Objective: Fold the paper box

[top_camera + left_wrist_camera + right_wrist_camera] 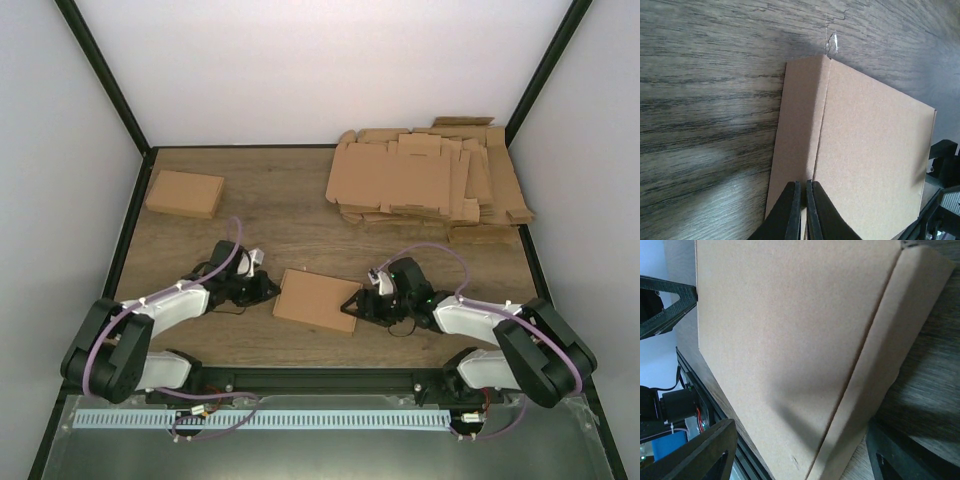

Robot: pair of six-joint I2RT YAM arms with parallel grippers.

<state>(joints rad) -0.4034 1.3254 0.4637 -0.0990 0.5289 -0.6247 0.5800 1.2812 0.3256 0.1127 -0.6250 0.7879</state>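
Cardboard runs past the edge of both wrist views, so the box [315, 300] is cut off there. It lies closed and flat, its inside hidden, near the middle of the table's [290, 215] near edge, between the two hands. The left hand [270, 290] sits at the box's left side with its fingers [792, 210] pressed together. Their tips lie over a crease by that edge, and I cannot tell whether any cardboard is pinched between them. The right hand [352, 306] is at the box's right side, spread wide, a finger on either side of that end; whether they touch it is unclear. A second box [185, 193], also closed, rests near the far left corner. A loose pile [430, 180] of flat sheets lies at the far right corner, its lower sheets mostly covered.
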